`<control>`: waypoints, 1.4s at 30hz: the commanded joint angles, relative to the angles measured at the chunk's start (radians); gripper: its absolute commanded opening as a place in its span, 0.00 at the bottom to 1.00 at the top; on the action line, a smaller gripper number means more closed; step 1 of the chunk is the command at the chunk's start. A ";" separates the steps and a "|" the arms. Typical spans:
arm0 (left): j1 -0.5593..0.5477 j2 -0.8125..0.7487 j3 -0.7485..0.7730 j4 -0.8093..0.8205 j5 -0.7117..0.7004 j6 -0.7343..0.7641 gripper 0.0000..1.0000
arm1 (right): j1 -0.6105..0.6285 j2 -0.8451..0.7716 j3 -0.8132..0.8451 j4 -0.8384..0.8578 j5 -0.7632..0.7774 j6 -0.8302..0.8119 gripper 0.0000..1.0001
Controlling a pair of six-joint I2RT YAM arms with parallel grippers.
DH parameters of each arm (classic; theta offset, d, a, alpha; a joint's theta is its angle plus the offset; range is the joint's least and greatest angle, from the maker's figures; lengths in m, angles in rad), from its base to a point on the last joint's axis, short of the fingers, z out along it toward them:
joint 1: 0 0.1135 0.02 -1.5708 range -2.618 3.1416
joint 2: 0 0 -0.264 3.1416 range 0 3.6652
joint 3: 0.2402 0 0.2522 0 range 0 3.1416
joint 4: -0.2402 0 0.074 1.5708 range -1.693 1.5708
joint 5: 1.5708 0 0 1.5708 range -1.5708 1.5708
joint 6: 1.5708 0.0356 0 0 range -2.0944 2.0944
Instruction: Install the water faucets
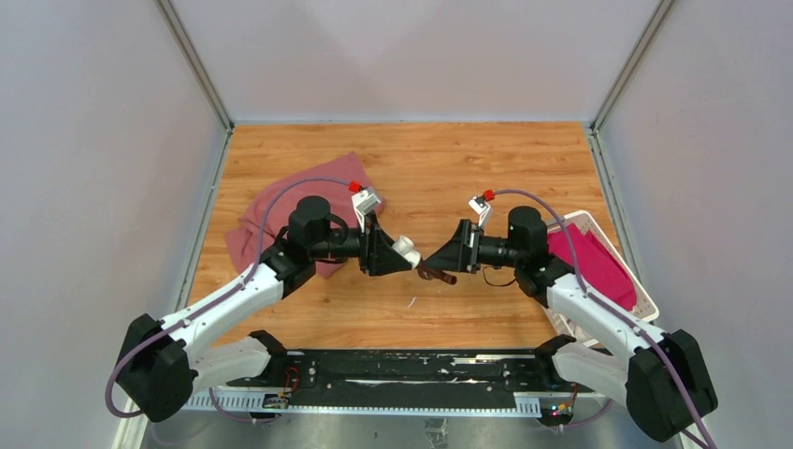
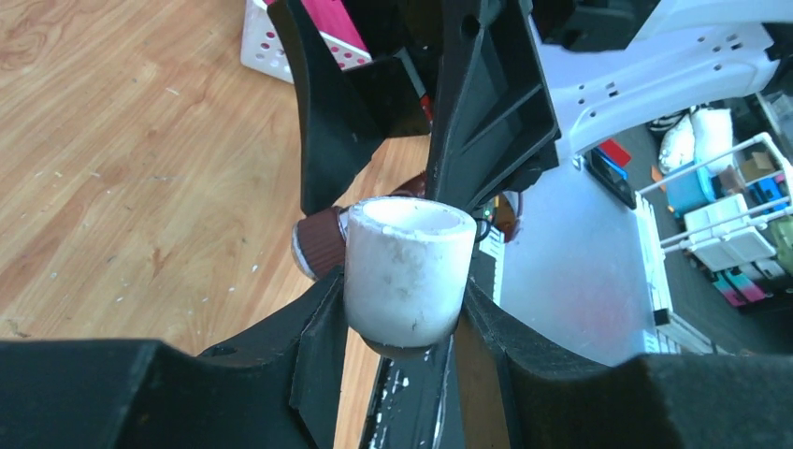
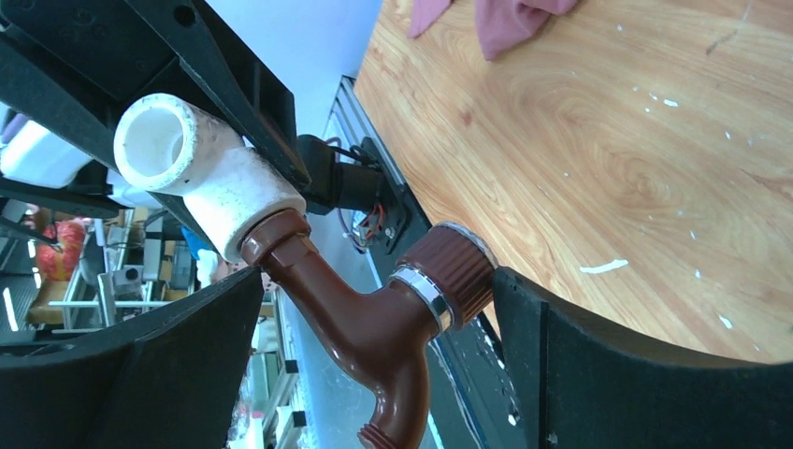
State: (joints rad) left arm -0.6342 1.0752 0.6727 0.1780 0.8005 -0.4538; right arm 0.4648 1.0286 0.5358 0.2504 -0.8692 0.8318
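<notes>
- The left fingers [image 2: 323,348] pinch the white fitting [image 2: 407,267], held up over the worktop [image 1: 421,159], in the middle.
- The brown tap [image 3: 360,323] is joined to it. It lies left to right, with its screw end pointing left.
- The right fingers [image 3: 528,313] are spread around the tap. I think they must squeeze it and twist next.

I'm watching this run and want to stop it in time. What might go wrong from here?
1. The left gripper pinches the smooth, round white fitting; twisting may spin it between the pads.
2. The brown tap lies slantwise across the right gripper and seems to touch one finger only at its knob, so the hold may slip once the gripper closes.
3. Both parts hang above the table; a slip would drop them.
</notes>
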 commanded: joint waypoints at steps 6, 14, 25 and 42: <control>0.014 -0.016 -0.005 0.189 0.042 -0.129 0.00 | -0.013 0.004 -0.054 0.356 -0.005 0.203 0.98; 0.020 -0.022 -0.011 0.190 0.025 -0.147 0.00 | -0.012 -0.022 -0.060 0.379 0.048 0.202 0.97; 0.041 0.004 -0.023 0.283 -0.053 -0.392 0.00 | -0.003 -0.267 -0.155 0.238 0.183 0.011 0.95; 0.042 0.057 -0.069 0.504 -0.140 -0.694 0.00 | 0.047 -0.318 -0.204 0.377 0.339 -0.013 0.82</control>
State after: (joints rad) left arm -0.5976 1.1313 0.6132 0.5896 0.6964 -1.0931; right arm 0.4946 0.7181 0.3241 0.5766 -0.5838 0.8482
